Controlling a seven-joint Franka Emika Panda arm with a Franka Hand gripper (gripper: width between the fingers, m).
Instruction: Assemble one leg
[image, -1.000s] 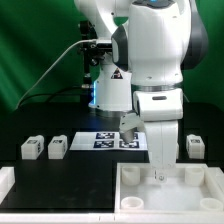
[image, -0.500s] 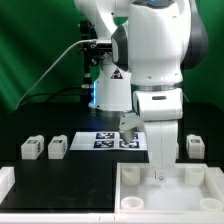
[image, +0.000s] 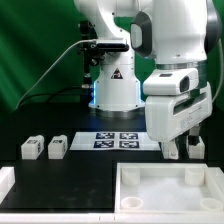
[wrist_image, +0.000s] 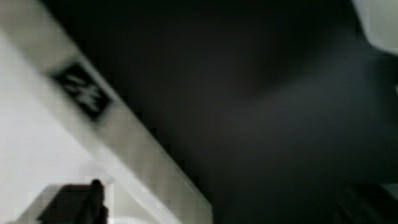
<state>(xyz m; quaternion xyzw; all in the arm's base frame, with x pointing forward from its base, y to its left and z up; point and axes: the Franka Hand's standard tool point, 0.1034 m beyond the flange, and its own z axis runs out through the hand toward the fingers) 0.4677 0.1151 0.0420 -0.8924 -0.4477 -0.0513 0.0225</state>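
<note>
Four legs show in the exterior view: two side by side at the exterior view's left (image: 30, 149) (image: 56, 148), and two at the right (image: 197, 147). My gripper (image: 180, 152) hangs well above the table, in front of the two right legs in the exterior view, its fingers apart and nothing between them. The large white tray-like part (image: 165, 192) lies in front of it. In the wrist view the gripper (wrist_image: 228, 192) is open over dark table. One dark finger (wrist_image: 71, 205) stands by a blurred white edge carrying a black-and-white tag (wrist_image: 77, 85). I cannot tell which part that edge belongs to.
The marker board (image: 118, 140) lies on the black table in front of the robot's base. A white block (image: 5, 182) sits at the front of the exterior view's left. A green curtain closes the back.
The gripper has lifted out of the tray-like part and swung toward the exterior view's right, ending in front of the two right legs in that view. The legs and tray have not moved.
</note>
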